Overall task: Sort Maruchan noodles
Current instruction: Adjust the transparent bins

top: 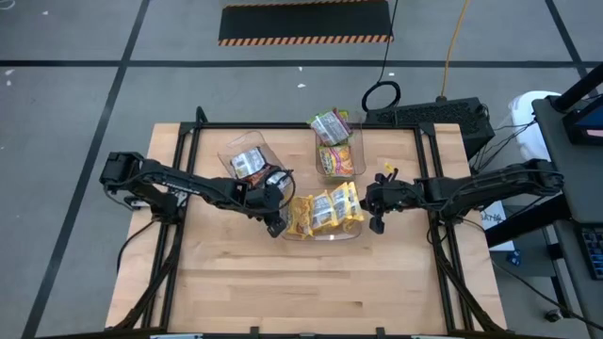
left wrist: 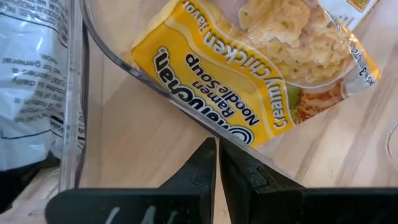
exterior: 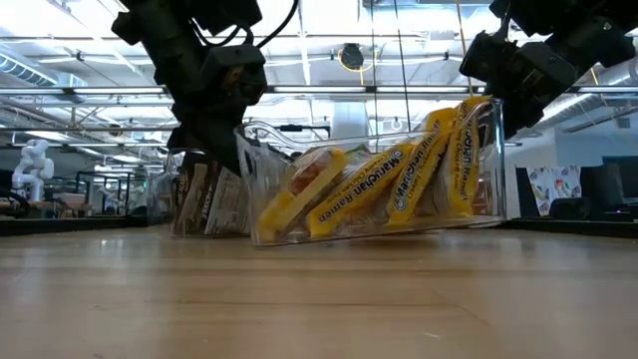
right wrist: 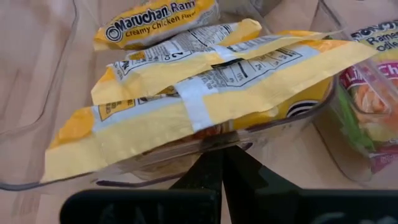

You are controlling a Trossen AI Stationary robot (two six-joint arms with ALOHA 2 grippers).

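Note:
Several yellow Maruchan noodles packets (top: 325, 209) (exterior: 399, 184) (right wrist: 205, 93) lean on edge in a clear bin (top: 325, 235) at mid-table. The bin sits tilted, its right end raised (exterior: 469, 214). My left gripper (top: 279, 224) (left wrist: 217, 155) is shut at the bin's left end, beside a Creamy Chicken packet (left wrist: 249, 81). My right gripper (top: 378, 218) (right wrist: 222, 155) is shut at the bin's right end, just below its rim. My left gripper's shut fingertips (left wrist: 208, 152) stand at the curved rim (left wrist: 155, 93) of the yellow packets' bin, slanting down from the table's left. I cannot tell whether they touch it. My right gripper's shut fingertips (right wrist: 214, 165) stand against the same bin's right wall (right wrist: 273, 134). I cannot tell whether they touch it.
A clear bin (top: 247, 162) (exterior: 204, 199) with dark, silvery-backed packets (left wrist: 31, 81) stands left of the yellow one. A third bin (top: 337, 151) with green and orange-red packets (right wrist: 367, 99) stands at the far side. Bare wood (top: 311, 282) lies toward the near edge.

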